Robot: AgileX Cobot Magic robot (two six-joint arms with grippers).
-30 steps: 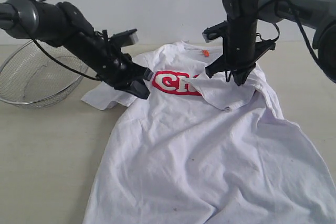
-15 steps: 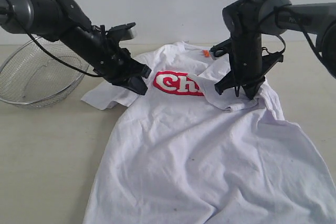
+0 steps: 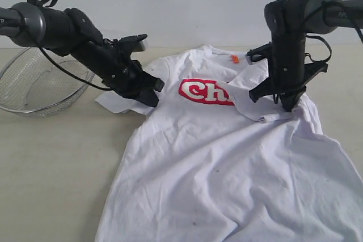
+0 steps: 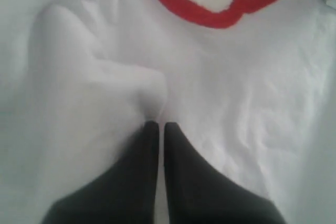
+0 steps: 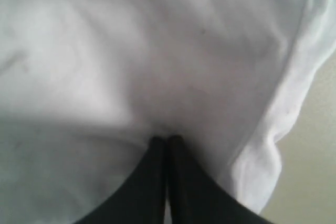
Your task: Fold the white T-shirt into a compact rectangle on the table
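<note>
Well, a round wire-mesh basket sits far left, apart from the white T-shirt, which lies wrinkled on the pale beige table before a plain whitish wall. The left gripper reaches in low and slanted, jaws pinched on cloth by the shoulder; the right gripper points steeply down, likewise clamped on a sleeve fold (it hides the end of the red lettering).
</note>
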